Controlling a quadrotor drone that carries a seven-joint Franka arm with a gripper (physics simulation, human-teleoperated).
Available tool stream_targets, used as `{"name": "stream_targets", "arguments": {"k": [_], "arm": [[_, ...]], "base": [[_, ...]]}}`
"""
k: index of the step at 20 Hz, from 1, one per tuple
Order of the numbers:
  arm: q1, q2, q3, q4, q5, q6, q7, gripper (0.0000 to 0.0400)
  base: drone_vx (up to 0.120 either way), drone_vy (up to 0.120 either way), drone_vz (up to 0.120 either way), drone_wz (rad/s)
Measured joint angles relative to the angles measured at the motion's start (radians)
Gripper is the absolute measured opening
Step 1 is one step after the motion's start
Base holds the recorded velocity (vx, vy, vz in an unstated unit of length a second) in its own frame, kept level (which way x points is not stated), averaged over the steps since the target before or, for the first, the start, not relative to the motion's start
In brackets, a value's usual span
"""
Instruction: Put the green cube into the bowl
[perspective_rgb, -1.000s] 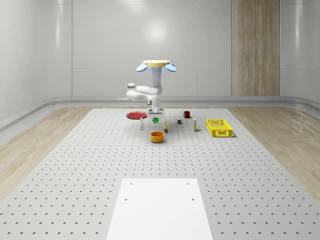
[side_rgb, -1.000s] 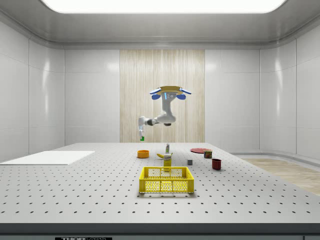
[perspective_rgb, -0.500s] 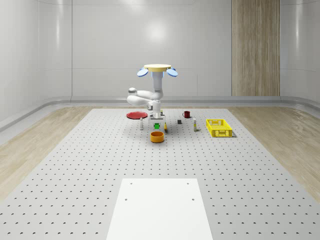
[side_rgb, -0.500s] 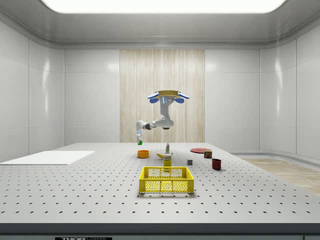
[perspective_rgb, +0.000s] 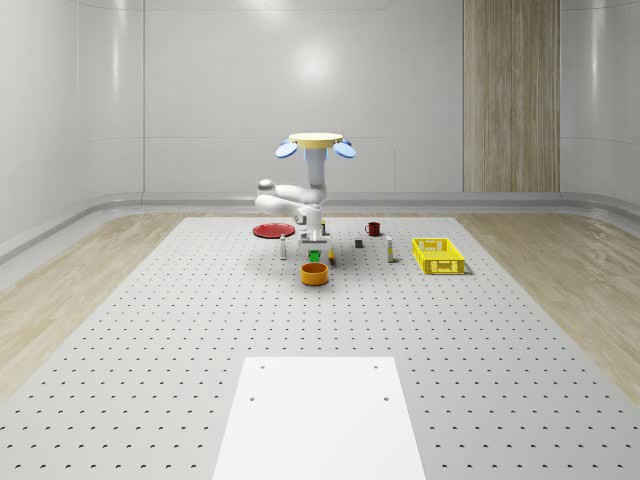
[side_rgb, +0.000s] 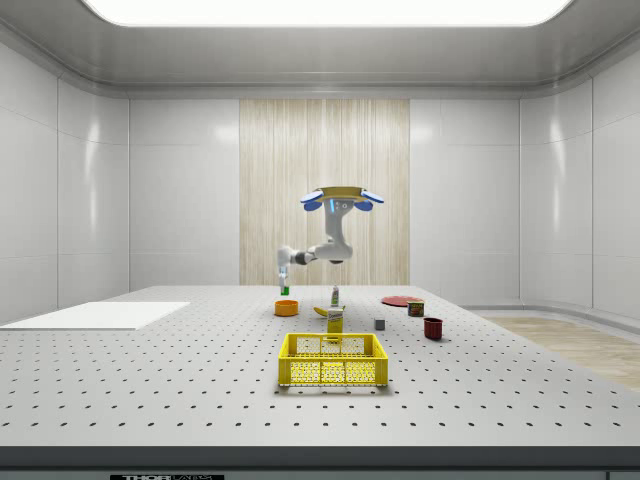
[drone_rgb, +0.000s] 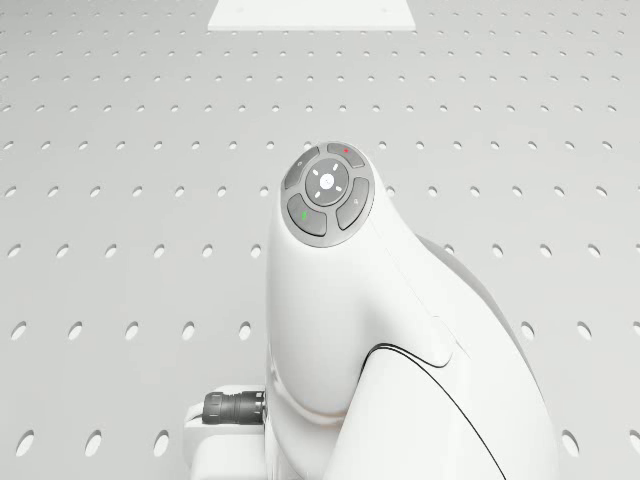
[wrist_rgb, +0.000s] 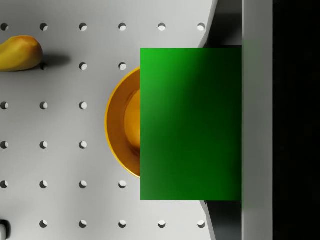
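We see the drone (perspective_rgb: 315, 142) hovering above the desk (perspective_rgb: 200, 330), over the cluster of objects at its far end, with the arm (side_rgb: 322, 250) folded down and forward. The hand (perspective_rgb: 314, 250) hangs just above the bowl (perspective_rgb: 315, 274), pinching the green cube (perspective_rgb: 314, 256).

In the wrist view the green cube (wrist_rgb: 190, 125) sits between the two fingers; both are partly in view at its upper and lower edges. The orange bowl (wrist_rgb: 122, 122) lies directly beneath, partly covered by the cube, so we judge the cube is over the bowl's rim and part of its hollow, not yet centred. A banana (wrist_rgb: 17, 52) lies on the desk near the bowl, apart from it.

Handling notes, as judgement:
- The cube looks rigid, with flat, smooth faces and sharp edges. We expect no give under the fingers.
- It appears small against the bowl, and probably light.
- Smooth parallel faces suit a two-finger pinch across opposite sides, near mid-height; the present hold seems to be of that kind.
- Smooth faces could slip if the hold is off-centre or the drone sways.
- Not fragile, as far as we can tell; a short drop into the bowl should do no harm, though it could bounce off the rim.

In the side view the hand (side_rgb: 284, 285) and cube are just above the bowl (side_rgb: 286, 308). Placement not yet done.
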Motion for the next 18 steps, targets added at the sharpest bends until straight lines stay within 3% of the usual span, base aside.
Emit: {"name": "stream_targets", "arguments": {"k": [10, 13, 18], "arm": [[0.0, -0.001, 0.0, 0.0, 0.0, 0.001, 0.0, 0.025], [0.0, -0.002, 0.0, 0.0, 0.001, 0.001, 0.0, 0.025], [-0.003, -0.002, -0.017, 0.002, -0.015, 0.008, 0.001, 0.025]], "base": [[0.0, 0.008, -0.1, 0.0], [-0.093, 0.0, -0.12, 0.0], [0.0, 0.0, -0.008, 0.0]]}}
